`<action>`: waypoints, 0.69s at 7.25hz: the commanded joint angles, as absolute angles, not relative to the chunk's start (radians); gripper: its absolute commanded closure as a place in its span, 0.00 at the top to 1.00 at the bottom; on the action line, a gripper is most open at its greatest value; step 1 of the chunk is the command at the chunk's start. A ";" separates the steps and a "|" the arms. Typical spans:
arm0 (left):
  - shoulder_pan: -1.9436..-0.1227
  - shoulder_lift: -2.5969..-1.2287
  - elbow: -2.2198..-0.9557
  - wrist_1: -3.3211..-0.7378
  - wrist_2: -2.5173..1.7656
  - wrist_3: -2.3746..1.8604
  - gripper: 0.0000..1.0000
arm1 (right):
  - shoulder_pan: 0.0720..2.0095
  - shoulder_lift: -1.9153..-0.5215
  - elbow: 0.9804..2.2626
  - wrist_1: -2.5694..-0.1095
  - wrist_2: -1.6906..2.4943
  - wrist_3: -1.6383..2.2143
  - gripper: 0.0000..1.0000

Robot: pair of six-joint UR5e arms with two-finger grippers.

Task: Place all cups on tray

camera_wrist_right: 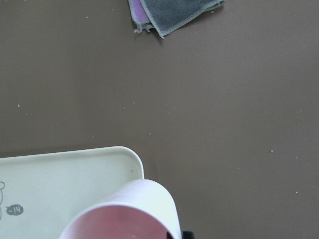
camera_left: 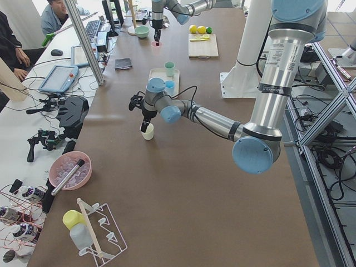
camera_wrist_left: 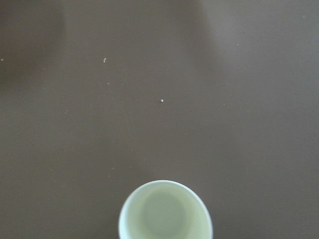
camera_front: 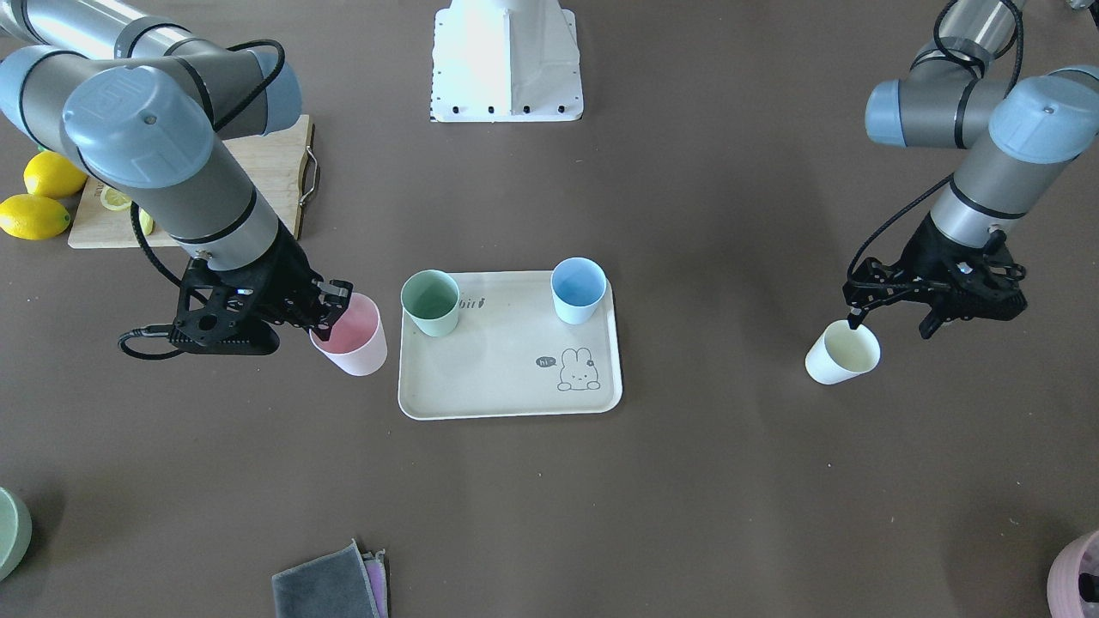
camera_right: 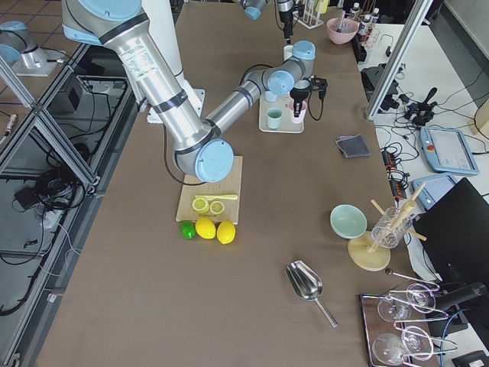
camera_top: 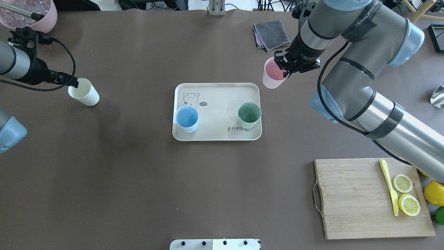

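The beige rabbit tray (camera_top: 215,93) lies mid-table, with the green cup (camera_top: 249,114) and the blue cup (camera_top: 186,119) upright on it. My right gripper (camera_top: 286,69) is shut on the rim of the pink cup (camera_top: 272,76) and holds it slightly tilted just beyond the tray's far right corner. The right wrist view shows that cup (camera_wrist_right: 124,214) beside the tray corner (camera_wrist_right: 99,164). The cream cup (camera_top: 84,92) stands on the table far left of the tray. My left gripper (camera_front: 893,324) hangs just above it, jaws apart, one fingertip (camera_front: 854,322) by the rim.
A wooden cutting board (camera_top: 350,198) with lemon slices and a yellow knife lies near right, with whole lemons beside it. A grey cloth (camera_top: 272,33) lies beyond the pink cup. A mauve pot (camera_top: 31,14) stands at the far left corner, and a green bowl (camera_front: 9,532) at the far right.
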State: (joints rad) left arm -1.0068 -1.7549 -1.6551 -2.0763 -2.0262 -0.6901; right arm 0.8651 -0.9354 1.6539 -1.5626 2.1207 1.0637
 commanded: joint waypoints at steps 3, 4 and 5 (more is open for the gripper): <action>-1.017 -1.779 -1.556 -2.132 -2.037 -0.715 0.98 | 0.851 -0.848 1.557 -1.557 2.103 1.069 0.00; -1.012 -1.790 -1.528 -2.155 -2.037 -0.721 0.98 | 0.853 -0.847 1.555 -1.557 2.092 1.068 0.00; -1.011 -1.790 -1.501 -2.198 -2.037 -0.722 0.98 | 0.854 -0.839 1.552 -1.557 2.086 1.068 0.00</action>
